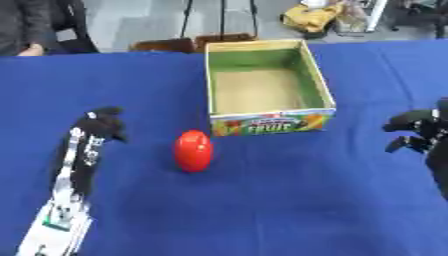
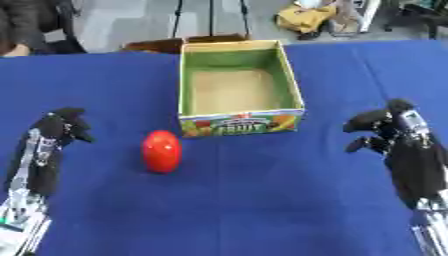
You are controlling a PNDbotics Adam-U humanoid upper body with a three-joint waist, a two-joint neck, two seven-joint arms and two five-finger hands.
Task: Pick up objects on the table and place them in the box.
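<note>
A red egg-shaped object (image 1: pixel 193 151) lies on the blue table (image 1: pixel 262 210), just in front of the left corner of an open cardboard box (image 1: pixel 271 122) with a fruit label on its front wall. The box's inside shows nothing in it. My left hand (image 1: pixel 101 125) hovers to the left of the red object, a short gap away, fingers drooping and relaxed, holding nothing. My right hand (image 2: pixel 381 130) is out to the right of the box, fingers spread and loosely bent, also holding nothing.
Behind the table's far edge are a brown piece of furniture (image 1: pixel 188 44), stand legs and a yellow bundle (image 1: pixel 311 17) on the floor. A person stands at the far left corner, not touching anything.
</note>
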